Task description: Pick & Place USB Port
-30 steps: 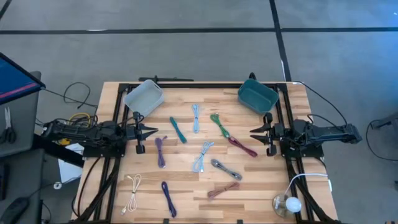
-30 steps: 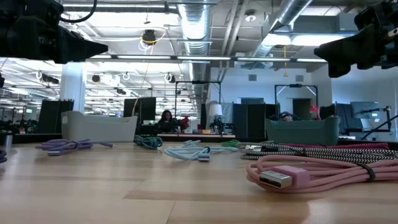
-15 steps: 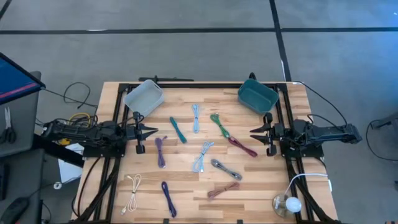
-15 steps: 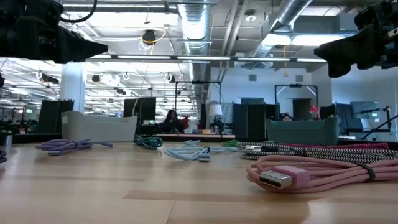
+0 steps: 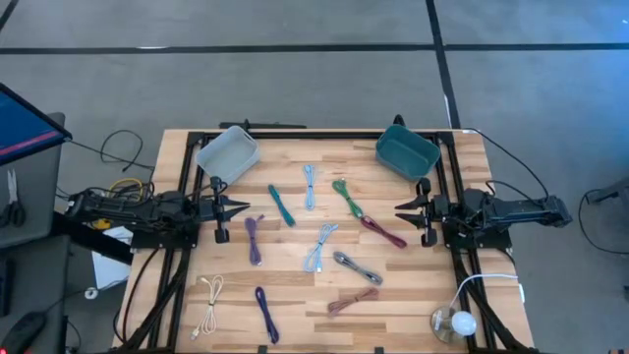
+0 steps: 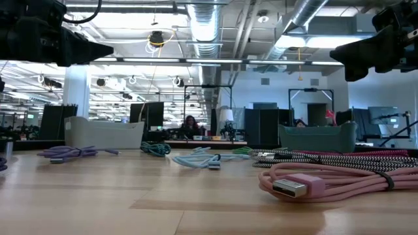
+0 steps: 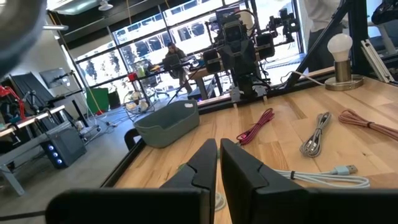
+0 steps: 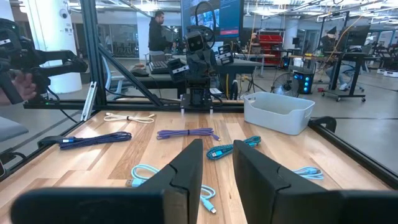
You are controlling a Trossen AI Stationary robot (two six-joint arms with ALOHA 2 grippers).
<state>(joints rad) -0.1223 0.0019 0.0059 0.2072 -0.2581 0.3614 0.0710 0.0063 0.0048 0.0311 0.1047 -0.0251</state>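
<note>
Several coiled USB cables lie flat on the wooden table: purple [image 5: 254,239], teal [image 5: 282,205], light blue [image 5: 310,185], green [image 5: 346,197], maroon [image 5: 383,232], a second light blue [image 5: 319,246], grey braided [image 5: 357,266], pink [image 5: 352,300], dark blue [image 5: 266,313] and white [image 5: 209,303]. My left gripper [image 5: 246,208] hovers at the table's left side, shut and empty, just left of the purple cable. My right gripper [image 5: 397,211] hovers at the right side, open and empty, near the maroon cable. In the low view the pink cable's plug [image 6: 287,187] lies nearest.
A grey bin [image 5: 227,152] stands at the far left of the table and a teal bin [image 5: 407,150] at the far right. A lamp with a white bulb [image 5: 452,323] sits at the near right corner. Black frame rails run along both sides.
</note>
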